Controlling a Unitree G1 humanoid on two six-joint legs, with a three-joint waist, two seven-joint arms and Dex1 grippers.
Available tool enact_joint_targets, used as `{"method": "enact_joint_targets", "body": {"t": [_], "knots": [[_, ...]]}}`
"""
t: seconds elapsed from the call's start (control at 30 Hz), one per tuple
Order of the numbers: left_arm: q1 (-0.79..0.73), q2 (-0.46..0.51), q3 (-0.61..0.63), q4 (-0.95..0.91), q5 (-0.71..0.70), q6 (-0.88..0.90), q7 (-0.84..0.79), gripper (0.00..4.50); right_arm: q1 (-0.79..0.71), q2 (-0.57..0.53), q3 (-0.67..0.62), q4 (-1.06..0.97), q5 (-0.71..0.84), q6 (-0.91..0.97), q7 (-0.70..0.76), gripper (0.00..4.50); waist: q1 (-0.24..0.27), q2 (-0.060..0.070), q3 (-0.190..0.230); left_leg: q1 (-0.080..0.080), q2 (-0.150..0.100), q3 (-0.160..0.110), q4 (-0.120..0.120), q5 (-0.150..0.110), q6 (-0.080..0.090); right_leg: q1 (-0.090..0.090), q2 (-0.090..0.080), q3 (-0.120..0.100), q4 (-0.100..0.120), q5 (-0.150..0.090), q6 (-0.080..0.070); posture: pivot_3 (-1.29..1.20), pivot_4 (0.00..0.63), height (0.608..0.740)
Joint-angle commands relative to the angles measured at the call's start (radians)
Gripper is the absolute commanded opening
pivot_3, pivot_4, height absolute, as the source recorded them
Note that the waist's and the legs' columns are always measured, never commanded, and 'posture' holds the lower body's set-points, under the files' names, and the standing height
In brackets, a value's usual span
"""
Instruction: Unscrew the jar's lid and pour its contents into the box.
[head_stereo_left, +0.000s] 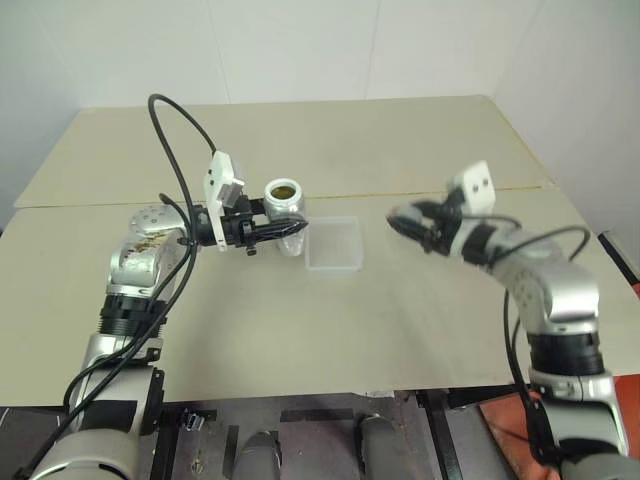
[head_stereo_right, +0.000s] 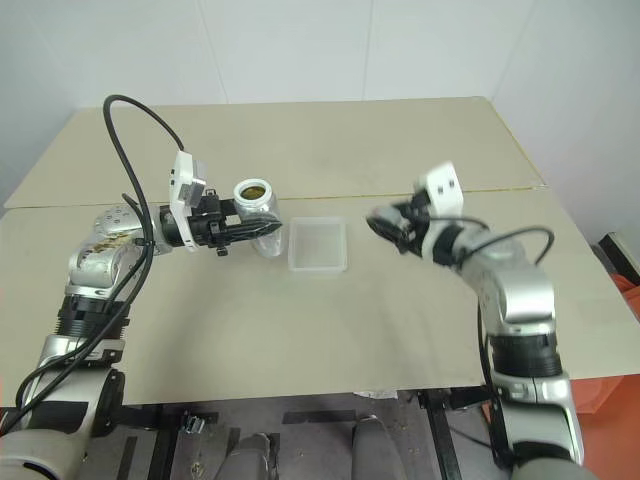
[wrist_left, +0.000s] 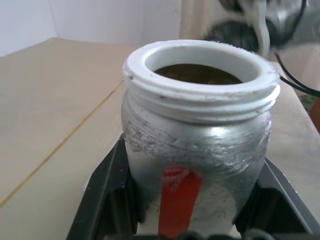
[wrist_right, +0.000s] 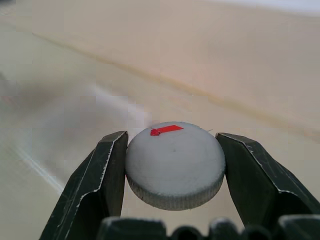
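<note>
I have the left gripper pinching the open jar upright, just left of the box; my right gripper clamps the lid between its fingers, right of the box

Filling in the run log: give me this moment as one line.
left gripper: shut on jar, open, upright | right gripper: shut on lid, off to the right | box: on table, beside jar

jar left of box, lid right
</note>
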Motion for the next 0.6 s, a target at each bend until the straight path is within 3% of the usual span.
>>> {"method": "enact_joint_targets", "body": {"t": [0.03, 0.13, 0.17, 0.27, 0.37, 0.47, 0.53, 0.6], "knots": [[-0.039, -0.015, 0.020, 0.009, 0.013, -0.035, 0.039, 1.93, 0.043, 0.027, 0.019, 0.034, -0.079, -0.100, -0.063, 2.76, -0.005, 0.000, 0.000, 0.001, 0.000, 0.000, 0.000, 0.000, 0.000, 0.000, 0.000, 0.000, -0.001, 0.000, 0.000, 0.00, 0.150, 0.740], [-0.057, -0.035, 0.021, 0.031, 0.029, -0.057, 0.073, 1.93, 0.074, 0.046, 0.030, 0.085, -0.113, -0.115, -0.085, 2.76, -0.005, 0.000, 0.000, 0.001, 0.000, 0.000, 0.000, 0.001, 0.001, 0.000, 0.000, 0.001, -0.001, 0.000, 0.000, 0.00, 0.150, 0.740], [-0.065, -0.042, 0.023, 0.038, 0.034, -0.065, 0.085, 1.93, 0.083, 0.046, 0.036, 0.095, -0.125, -0.122, -0.086, 3.48, -0.004, 0.000, 0.000, 0.001, 0.000, 0.000, 0.000, 0.001, 0.001, 0.000, 0.000, 0.001, -0.001, 0.000, 0.000, 0.00, 0.150, 0.740], [-0.086, -0.060, 0.018, 0.056, 0.057, -0.099, 0.121, 1.93, 0.098, 0.033, 0.040, 0.086, -0.136, -0.119, -0.074, 4.35, -0.001, 0.000, 0.000, 0.001, 0.000, 0.000, 0.000, 0.001, 0.001, 0.001, 0.000, 0.000, -0.001, 0.000, 0.000, 0.00, 0.150, 0.740], [-0.117, -0.085, 0.005, 0.088, 0.138, -0.201, 0.216, 1.93, 0.093, -0.014, 0.018, -0.042, -0.079, -0.035, -0.016, 4.47, 0.002, 0.000, 0.000, 0.001, -0.001, 0.000, 0.000, 0.001, 0.001, 0.001, 0.000, 0.000, -0.002, 0.000, 0.000, 0.00, 0.150, 0.740], [-0.186, -0.105, -0.074, 0.210, 0.398, -0.513, 0.465, 1.93, 0.032, -0.100, -0.045, -0.215, 0.090, 0.154, 0.092, 4.47, 0.014, 0.001, 0.001, 0.001, -0.001, 0.000, 0.000, 0.001, 0.001, 0.001, -0.001, 0.000, -0.003, 0.000, 0.000, 0.00, 0.150, 0.740], [-0.244, -0.065, -0.185, 0.334, 0.638, -0.759, 0.655, 1.93, -0.021, -0.157, -0.065, -0.270, 0.193, 0.266, 0.160, 4.47, 0.019, 0.001, 0.001, 0.001, -0.001, 0.000, 0.001, 0.001, 0.001, 0.001, -0.001, 0.000, -0.003, 0.000, 0.000, 0.00, 0.150, 0.740], [-0.350, 0.001, -0.381, 0.455, 0.989, -0.961, 0.980, 1.93, -0.097, -0.210, -0.072, -0.286, 0.292, 0.356, 0.233, 4.47, 0.025, 0.001, 0.001, 0.001, -0.002, -0.001, 0.000, 0.001, 0.001, 0.002, -0.001, 0.000, -0.004, 0.000, 0.000, 0.00, 0.150, 0.740]]}}
